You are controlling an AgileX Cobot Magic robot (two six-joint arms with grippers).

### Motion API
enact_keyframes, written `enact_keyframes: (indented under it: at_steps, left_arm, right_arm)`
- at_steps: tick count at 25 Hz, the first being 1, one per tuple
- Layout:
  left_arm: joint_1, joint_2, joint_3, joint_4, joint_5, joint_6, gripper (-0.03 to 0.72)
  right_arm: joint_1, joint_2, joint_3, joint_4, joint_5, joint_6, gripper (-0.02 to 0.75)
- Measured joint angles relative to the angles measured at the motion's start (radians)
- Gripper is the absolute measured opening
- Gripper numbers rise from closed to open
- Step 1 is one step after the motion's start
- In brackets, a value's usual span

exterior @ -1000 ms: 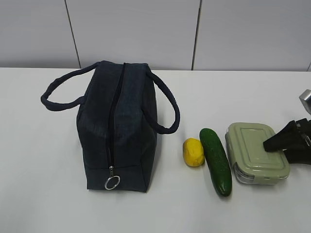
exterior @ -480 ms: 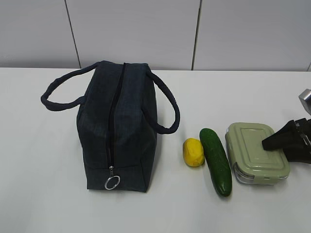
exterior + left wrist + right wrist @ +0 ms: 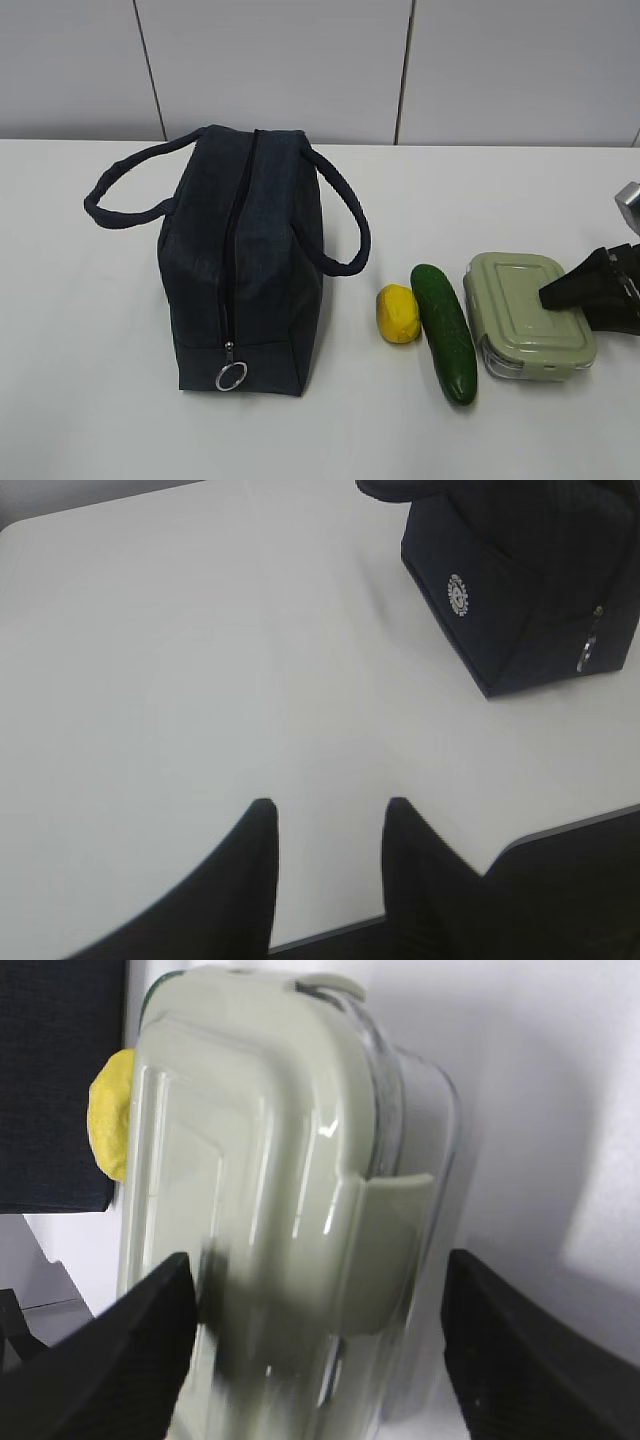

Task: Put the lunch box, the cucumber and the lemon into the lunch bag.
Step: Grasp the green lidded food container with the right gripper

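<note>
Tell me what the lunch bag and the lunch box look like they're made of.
Lunch bag: woven fabric, matte navy, judging by its soft sagging handles; the ring pull looks like shiny metal. Lunch box: probably plastic, a glossy sage lid with highlights over a clear base, though glass can't be ruled out.

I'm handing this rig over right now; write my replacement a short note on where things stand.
Right gripper: open, jaws straddling the lunch box, no grip visible yet.
Left gripper: partly open, empty, above bare table.
Lunch bag: left side of table, zipper shut.
Lemon and cucumber: side by side between bag and box.
Done: nothing packed.
Left: open the bag, load all three.
</note>
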Motion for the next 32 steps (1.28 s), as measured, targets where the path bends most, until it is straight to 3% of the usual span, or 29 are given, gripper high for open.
enact_keyframes:
  at_steps: [32]
  left_arm:
    - [0.0, 0.0, 0.0, 0.0, 0.0, 0.0, 0.239]
  right_arm:
    - [0.0, 0.0, 0.0, 0.011, 0.01, 0.0, 0.445]
